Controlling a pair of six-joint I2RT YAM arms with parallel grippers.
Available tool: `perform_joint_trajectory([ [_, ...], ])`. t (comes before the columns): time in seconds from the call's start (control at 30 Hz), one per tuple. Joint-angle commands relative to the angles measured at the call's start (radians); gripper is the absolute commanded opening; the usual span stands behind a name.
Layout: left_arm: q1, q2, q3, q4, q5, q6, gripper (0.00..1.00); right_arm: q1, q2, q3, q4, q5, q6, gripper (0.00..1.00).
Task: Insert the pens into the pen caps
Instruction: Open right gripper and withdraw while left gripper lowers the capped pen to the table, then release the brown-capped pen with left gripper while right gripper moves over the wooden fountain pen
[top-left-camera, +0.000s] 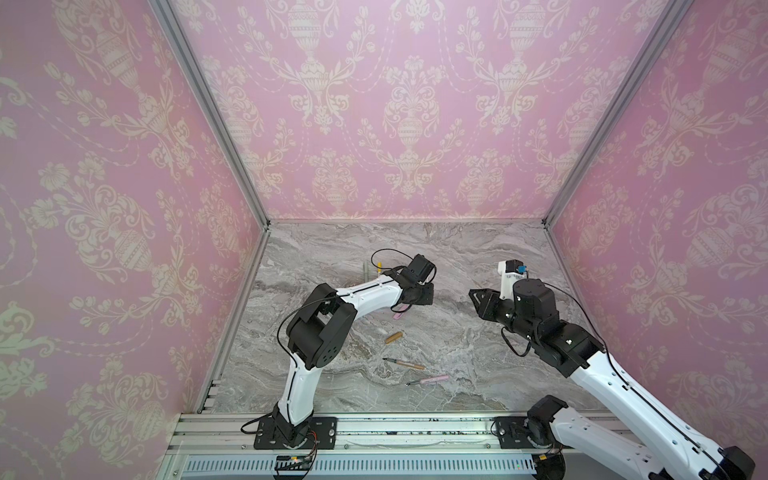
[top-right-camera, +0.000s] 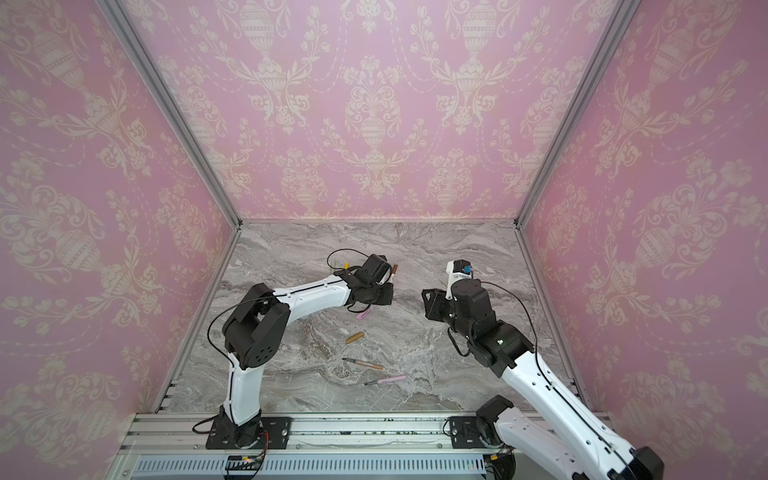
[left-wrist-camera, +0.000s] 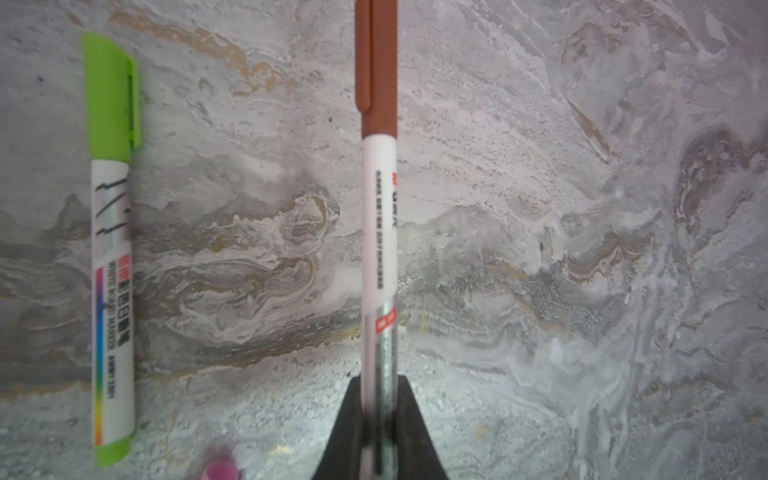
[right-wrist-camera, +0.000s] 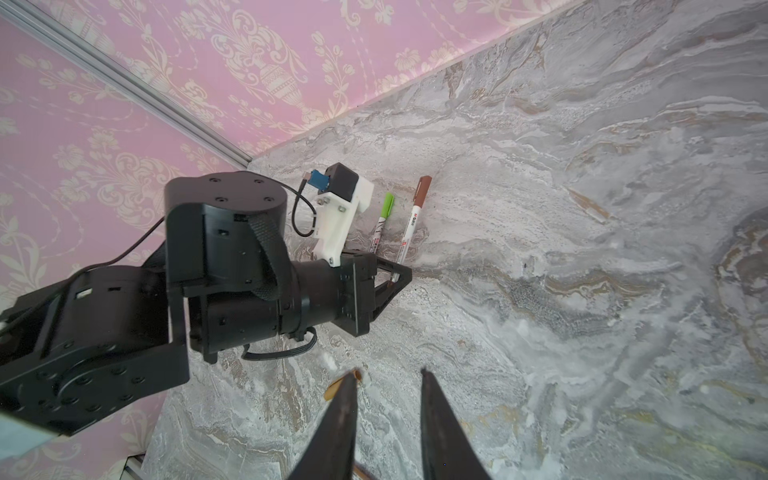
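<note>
The left gripper (left-wrist-camera: 378, 386) clamps a slim white printed pen (left-wrist-camera: 378, 249) with smooth brown cap (left-wrist-camera: 376, 62); a green-capped pen (left-wrist-camera: 112, 249) lies beside it. The right gripper (right-wrist-camera: 388, 372) is partly spread, empty.

Brown-capped pen (left-wrist-camera: 378, 208): cap end off-frame.

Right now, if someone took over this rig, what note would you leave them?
Left gripper: shut on the brown-capped pen.
Right gripper: open, empty.
Done: the brown-capped pen and the green-capped pen beside it have caps on.
Left: tan pen and pink pen lie bare near the front; tan cap and pink cap lie loose farther back. Anything behind the left arm is mostly hidden.
</note>
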Motion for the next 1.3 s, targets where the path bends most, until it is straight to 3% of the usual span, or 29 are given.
perform_joint_trajectory([
  [0.0, -0.005, 0.035, 0.056, -0.104, -0.086, -0.038, 0.0, -0.009, -0.022, -0.018, -0.017, 0.035, -0.032, 0.27],
  [0.33, -0.004, 0.088, 0.062, -0.118, -0.193, -0.064, 0.01, -0.013, -0.013, -0.035, 0.004, 0.015, -0.031, 0.27],
  [0.73, 0.007, 0.044, 0.01, -0.048, -0.163, -0.035, 0.27, -0.014, 0.0, -0.037, -0.002, -0.018, -0.019, 0.28],
  [0.9, 0.023, -0.086, -0.086, 0.07, -0.092, 0.017, 0.42, -0.015, 0.009, -0.034, -0.019, -0.074, -0.059, 0.34],
  [1.07, 0.066, -0.324, -0.256, 0.201, -0.025, 0.083, 0.54, -0.001, 0.054, -0.01, -0.08, -0.202, -0.173, 0.39],
  [1.27, 0.179, -0.713, -0.57, 0.357, -0.034, 0.099, 0.75, 0.188, 0.234, 0.077, -0.183, -0.157, -0.303, 0.42],
])
